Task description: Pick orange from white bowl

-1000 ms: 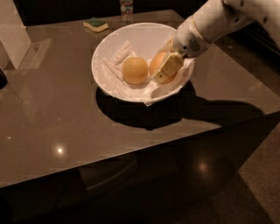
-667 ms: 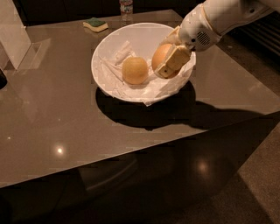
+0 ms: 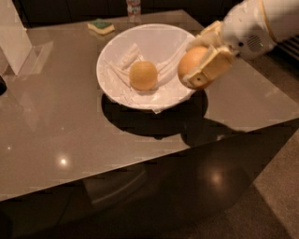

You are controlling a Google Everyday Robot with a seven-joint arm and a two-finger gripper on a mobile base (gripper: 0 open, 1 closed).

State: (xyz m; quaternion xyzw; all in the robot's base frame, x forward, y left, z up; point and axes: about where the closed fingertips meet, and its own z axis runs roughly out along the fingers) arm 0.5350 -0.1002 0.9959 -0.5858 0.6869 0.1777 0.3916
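Observation:
My gripper (image 3: 200,63) is shut on the orange (image 3: 190,63), a round glossy fruit held in the air over the right rim of the white bowl (image 3: 112,51). The bowl is wide, lined with crumpled white paper, and stands on the brown table. A paler, yellower round fruit (image 3: 143,75) lies in the middle of the bowl. My white arm (image 3: 254,28) comes in from the upper right.
A green and yellow sponge (image 3: 101,26) lies behind the bowl at the table's far edge. A bottle (image 3: 133,8) stands behind it. A white upright object (image 3: 14,37) stands at the far left. The table's front edge (image 3: 154,158) runs across the lower part.
My gripper has lifted the orange out of the bowl, up and to the right. The paler fruit has stayed in the bowl.

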